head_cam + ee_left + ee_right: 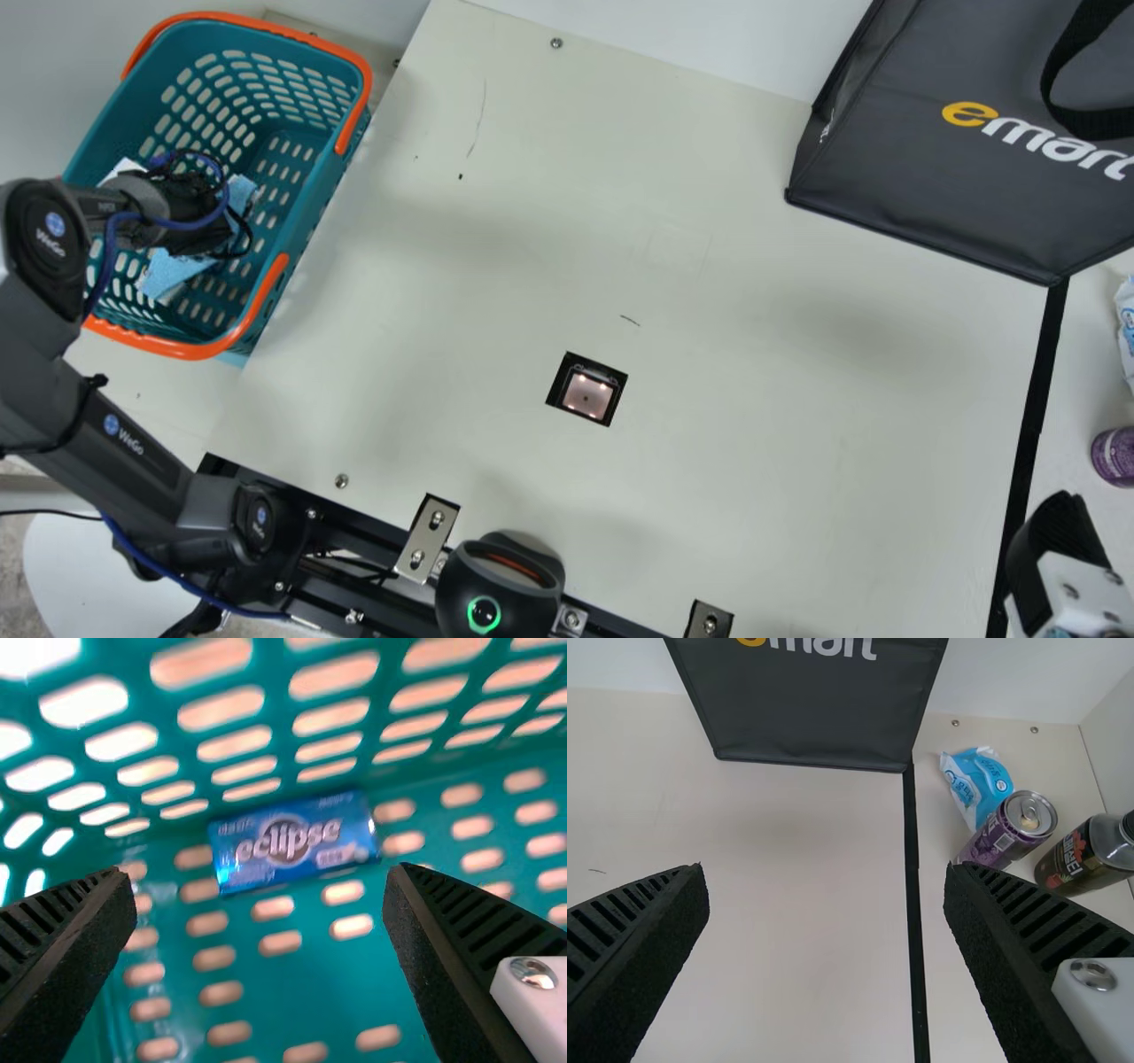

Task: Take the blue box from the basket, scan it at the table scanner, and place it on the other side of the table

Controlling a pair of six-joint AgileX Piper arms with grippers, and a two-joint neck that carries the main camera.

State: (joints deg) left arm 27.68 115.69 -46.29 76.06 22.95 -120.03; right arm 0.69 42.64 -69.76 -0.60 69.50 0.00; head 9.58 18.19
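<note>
Ok so the blue box [294, 842] lies in the bottom of the teal basket [310, 202], and my left tool [199, 221] is over it, spread wide. Cables and arm hide those tips in the main view, plus part of some light-blue thing [173, 273] I can't identify. My right tool [1059, 523], cut off there, is wide too. The dark bag [921, 177] on the table [753, 487] is cropped.
</note>
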